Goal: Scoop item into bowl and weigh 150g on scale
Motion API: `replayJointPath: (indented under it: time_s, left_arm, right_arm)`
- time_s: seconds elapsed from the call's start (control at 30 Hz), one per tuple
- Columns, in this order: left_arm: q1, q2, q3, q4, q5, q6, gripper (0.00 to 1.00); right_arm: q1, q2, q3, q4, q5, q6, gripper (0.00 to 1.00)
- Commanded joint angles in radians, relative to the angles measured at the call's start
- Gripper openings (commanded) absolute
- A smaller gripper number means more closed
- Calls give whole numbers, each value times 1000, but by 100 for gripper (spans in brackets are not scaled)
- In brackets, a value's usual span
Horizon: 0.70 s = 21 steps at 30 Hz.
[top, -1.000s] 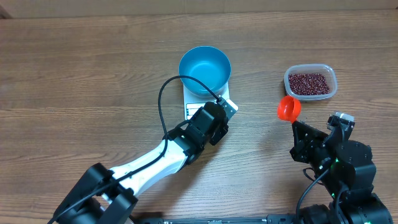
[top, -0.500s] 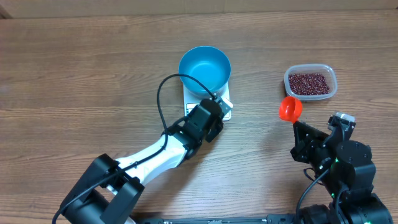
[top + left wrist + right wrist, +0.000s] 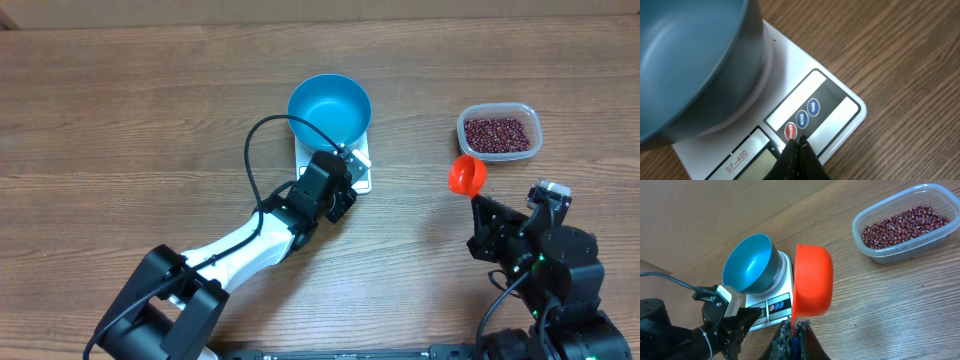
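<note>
We see our left gripper (image 3: 799, 144) pinched tight, its tips at the panel of the scale (image 3: 842, 117) beside the red on/off button (image 3: 790, 131). The blue bowl (image 3: 329, 110) sits on the scale, near the far edge of the table (image 3: 120, 120). Our right gripper (image 3: 794, 327) clamps the red scoop (image 3: 813, 280) by its handle. The beans (image 3: 495, 133) lie in a clear tub (image 3: 460, 130) toward the right edge.

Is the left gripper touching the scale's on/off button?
Cannot tell. Left wrist view: shut left gripper ends beside the red button on the scale; neither gap nor contact shows.
</note>
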Motion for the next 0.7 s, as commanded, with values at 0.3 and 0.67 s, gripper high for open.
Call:
replayJointPath:
  time_s: [0.3,0.67]
  left_arm:
    - [3,68,10,80,-35,82,4]
    - [4,69,10,99,-18,71,4]
  right_arm:
    - [-5,-5,22,1,17,-11,4]
    - [-5,3,22,1,17,-12,4]
